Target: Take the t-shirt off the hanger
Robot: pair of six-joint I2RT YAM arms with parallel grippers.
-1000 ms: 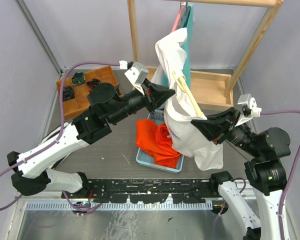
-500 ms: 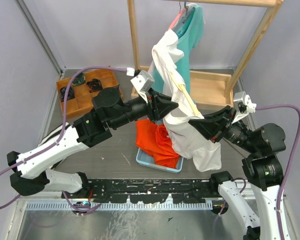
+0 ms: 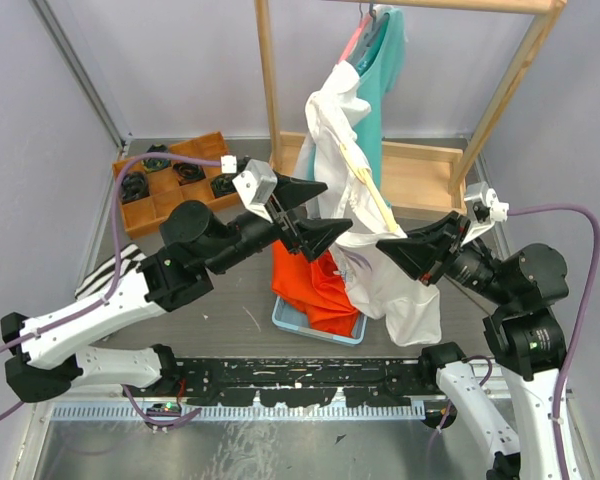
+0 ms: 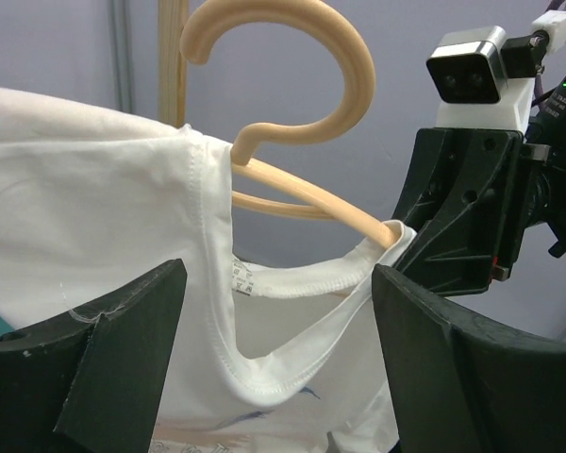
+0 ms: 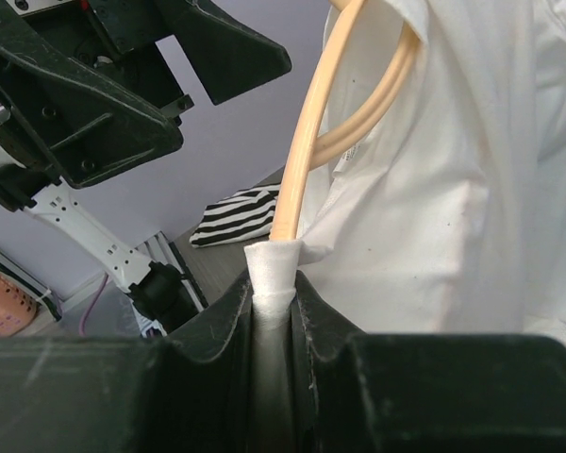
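A white t-shirt hangs on a wooden hanger held tilted in the air above the table. My right gripper is shut on the hanger's lower end, with a fold of the white t-shirt pinched in the grip. My left gripper stands open just left of the shirt, touching nothing. In the left wrist view the collar sags between the open fingers. The hanger's arm and hook stick out of the neck opening.
Under the shirt stands a blue basket holding orange cloth. A wooden rack at the back carries a teal shirt. A compartment tray lies back left, a striped cloth left, a wooden box back right.
My left gripper has opened, let go of the shirt near the collar and drawn back slightly to the left. The right gripper keeps its hold on the hanger end.
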